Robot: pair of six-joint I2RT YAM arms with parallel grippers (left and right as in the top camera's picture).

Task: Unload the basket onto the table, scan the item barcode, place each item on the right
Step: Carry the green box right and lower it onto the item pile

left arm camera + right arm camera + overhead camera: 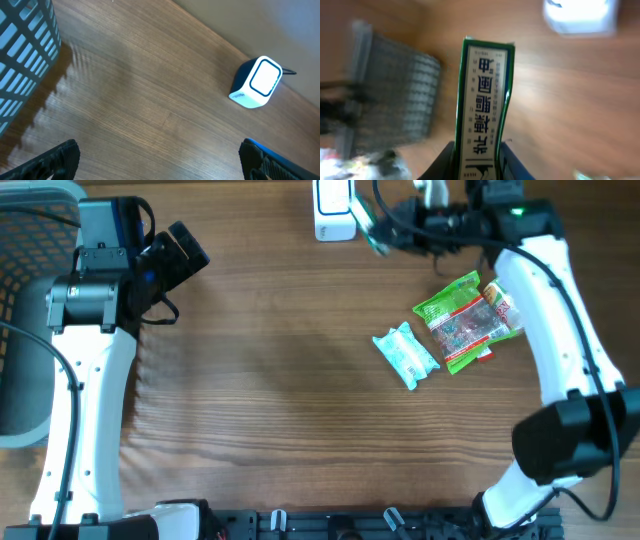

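Note:
A narrow white box with green edges and printed characters (482,110) stands between the fingers of my right gripper (479,155), which is shut on it. In the overhead view this item (371,228) is held at the table's far edge, just right of the white barcode scanner (333,210). The scanner shows blurred at the top right of the right wrist view (580,15). No barcode is visible on the box's facing side. My left gripper (185,250) hangs open and empty at the far left, over bare wood (160,160). From there the scanner (256,82) lies ahead to the right.
A green snack packet (462,320) and a light blue packet (406,355) lie on the table right of centre. A grey mesh basket (30,300) stands off the left edge, also seen in the left wrist view (25,55) and blurred in the right wrist view (395,95).

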